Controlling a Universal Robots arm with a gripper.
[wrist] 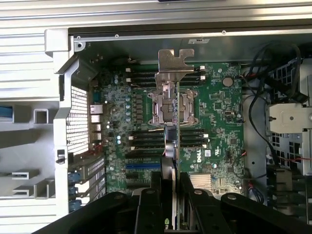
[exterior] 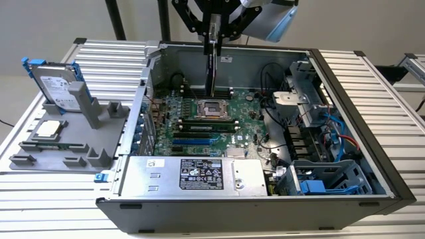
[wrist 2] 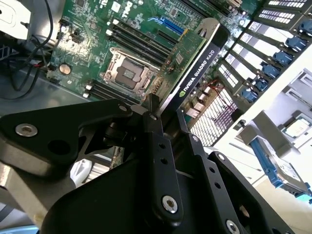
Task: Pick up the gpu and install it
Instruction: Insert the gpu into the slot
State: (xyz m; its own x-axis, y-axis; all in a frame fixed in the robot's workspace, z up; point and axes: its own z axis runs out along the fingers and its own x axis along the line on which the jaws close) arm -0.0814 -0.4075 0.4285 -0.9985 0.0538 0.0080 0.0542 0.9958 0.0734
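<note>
The gpu (exterior: pixel 212 69) hangs edge-on and upright above the motherboard (exterior: pixel 199 119) inside the open computer case (exterior: pixel 371 164). My gripper (exterior: pixel 214 37) is shut on its upper end, near the top of the exterior view. In the second wrist view the black shroud of the gpu (wrist 2: pixel 197 68) runs away from my gripper (wrist 2: pixel 163 114), over the board's slots. In the first wrist view the thin card (wrist: pixel 173 141) reaches out from my gripper (wrist: pixel 171 183), and its silver end bracket (wrist: pixel 174 63) lies past the processor socket. The card's lower edge is clear of the board.
At the exterior view's left, a grey fixture (exterior: pixel 59 149) carries a silver hard drive (exterior: pixel 56 84) with blue rails and a processor chip (exterior: pixel 48 129). The power supply (exterior: pixel 192 174) fills the case's near side. Cables and drive cages (exterior: pixel 319 144) crowd the right.
</note>
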